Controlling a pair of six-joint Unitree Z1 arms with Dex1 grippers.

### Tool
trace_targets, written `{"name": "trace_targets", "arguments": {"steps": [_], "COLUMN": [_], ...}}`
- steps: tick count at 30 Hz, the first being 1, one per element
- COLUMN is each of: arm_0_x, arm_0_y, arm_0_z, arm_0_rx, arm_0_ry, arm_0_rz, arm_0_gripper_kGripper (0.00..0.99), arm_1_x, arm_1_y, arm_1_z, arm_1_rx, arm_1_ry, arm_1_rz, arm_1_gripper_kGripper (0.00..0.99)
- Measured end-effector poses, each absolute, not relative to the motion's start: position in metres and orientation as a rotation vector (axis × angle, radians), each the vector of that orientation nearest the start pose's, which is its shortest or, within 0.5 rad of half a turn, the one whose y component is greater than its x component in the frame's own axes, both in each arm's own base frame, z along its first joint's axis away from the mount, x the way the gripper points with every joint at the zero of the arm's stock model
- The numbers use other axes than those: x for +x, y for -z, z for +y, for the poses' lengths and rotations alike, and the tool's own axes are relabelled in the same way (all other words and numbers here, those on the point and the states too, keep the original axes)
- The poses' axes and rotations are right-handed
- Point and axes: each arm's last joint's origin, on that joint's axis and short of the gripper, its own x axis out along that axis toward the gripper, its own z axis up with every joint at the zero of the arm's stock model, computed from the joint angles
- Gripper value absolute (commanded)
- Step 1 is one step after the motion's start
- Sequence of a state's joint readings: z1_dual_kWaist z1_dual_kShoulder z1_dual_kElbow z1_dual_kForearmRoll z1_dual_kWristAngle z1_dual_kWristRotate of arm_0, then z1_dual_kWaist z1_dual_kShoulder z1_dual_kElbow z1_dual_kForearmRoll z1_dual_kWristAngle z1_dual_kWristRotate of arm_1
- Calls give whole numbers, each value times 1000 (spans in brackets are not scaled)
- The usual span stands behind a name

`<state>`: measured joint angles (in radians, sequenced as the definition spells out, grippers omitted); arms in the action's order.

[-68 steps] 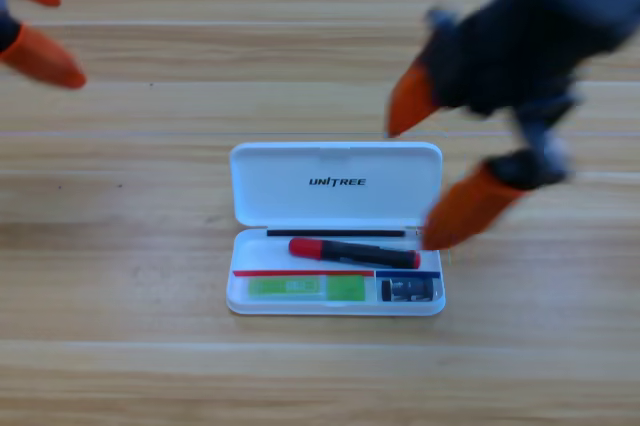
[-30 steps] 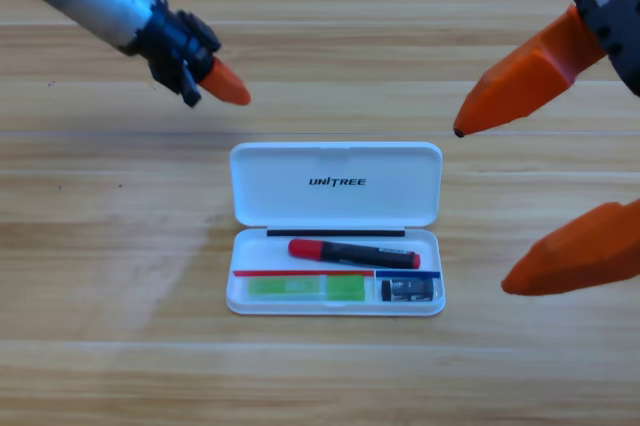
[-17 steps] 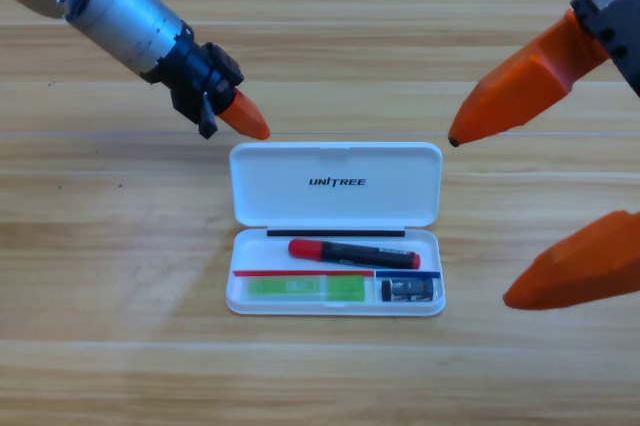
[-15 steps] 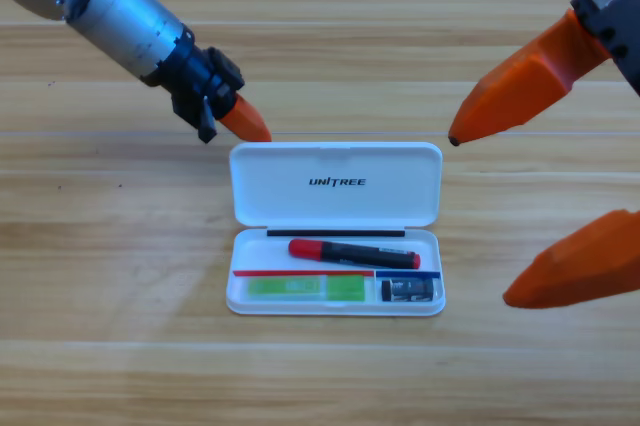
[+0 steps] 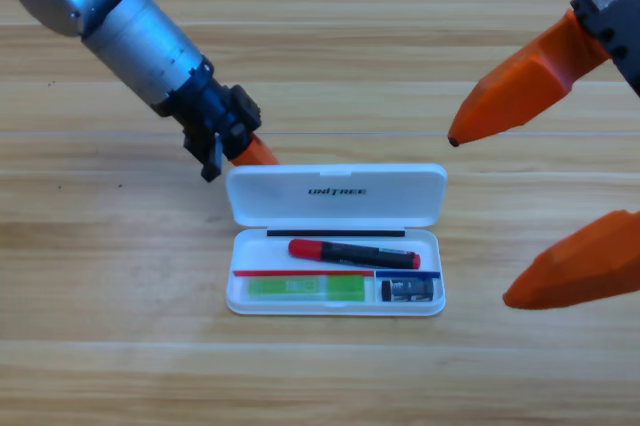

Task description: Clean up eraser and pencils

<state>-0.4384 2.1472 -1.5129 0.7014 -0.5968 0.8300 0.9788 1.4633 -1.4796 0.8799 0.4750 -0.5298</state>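
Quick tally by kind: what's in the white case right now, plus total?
Pens: 2, a green one and a black one with red ends
Erasers: 1
Total: 3, all in the open white case; the left gripper is at the lid's back left corner.

Left gripper (image 5: 250,151), upper left of centre: orange tip partly hidden behind lid (image 5: 336,194) of white case; jaw gap not visible. Right gripper (image 5: 515,216), right edge: body cut off by frame, only two orange jaws showing. Eraser (image 5: 408,290), lower right case compartment: too small for detail, pale end perhaps at left.
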Motion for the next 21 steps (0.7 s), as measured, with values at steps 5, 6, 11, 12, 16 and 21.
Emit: {"name": "trace_targets", "arguments": {"steps": [5, 6, 11, 12, 16, 21], "arm_0_x": [367, 366, 357, 355, 348, 340], "arm_0_y": [-209, -210, -217, -218, -216, -210], "arm_0_z": [-211, -212, -218, -219, -222, -226], "arm_0_rx": [536, 537, 553, 555, 559, 569], "arm_0_ry": [1394, 1397, 1416, 1420, 1434, 1450], "arm_0_rz": [926, 926, 909, 908, 921, 944], "arm_0_gripper_kGripper": [0, 0, 0, 0, 0, 0], "arm_1_x": [123, 123, 123, 123, 122, 122], "arm_1_y": [-426, -426, -425, -425, -424, -424], "arm_1_z": [223, 223, 223, 223, 223, 223], "arm_1_rx": [-635, -634, -634, -634, -634, -634], "arm_1_ry": [-1583, -1583, -1582, -1583, -1583, -1583], "arm_1_rz": [535, 535, 537, 538, 540, 540], "arm_1_gripper_kGripper": [931, 931, 931, 931, 931, 931]}}
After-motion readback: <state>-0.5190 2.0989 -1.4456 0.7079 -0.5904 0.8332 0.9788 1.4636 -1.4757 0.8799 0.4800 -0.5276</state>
